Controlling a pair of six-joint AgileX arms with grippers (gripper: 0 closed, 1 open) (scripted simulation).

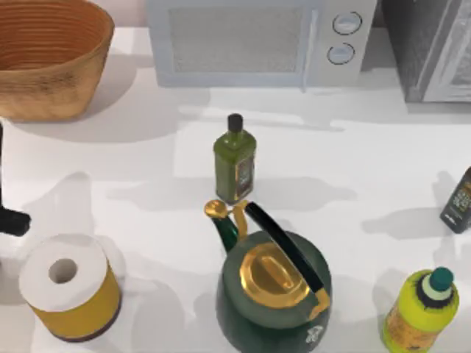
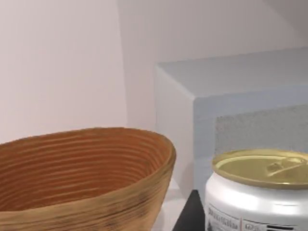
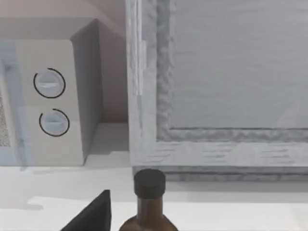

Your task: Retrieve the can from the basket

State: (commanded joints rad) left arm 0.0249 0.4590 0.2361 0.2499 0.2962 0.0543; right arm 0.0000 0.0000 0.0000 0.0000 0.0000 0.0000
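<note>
The microwave (image 1: 257,40) fills the table's twelve o'clock, with the basket (image 1: 44,81) beside it at about ten o'clock. The basket's ribbed inside looks empty in the top view, so the lift-out seems done. In the left wrist view the can (image 2: 260,197), silver with a gold lid, sits close under the camera and outside the basket (image 2: 86,178); I judge it is carried by the left arm, though I cannot tell whether the fingers are clamped on it. Part of that left arm (image 1: 9,219) shows at nine o'clock. What remains is probably setting the can down. The right arm idles near the brown bottle (image 3: 149,202).
</note>
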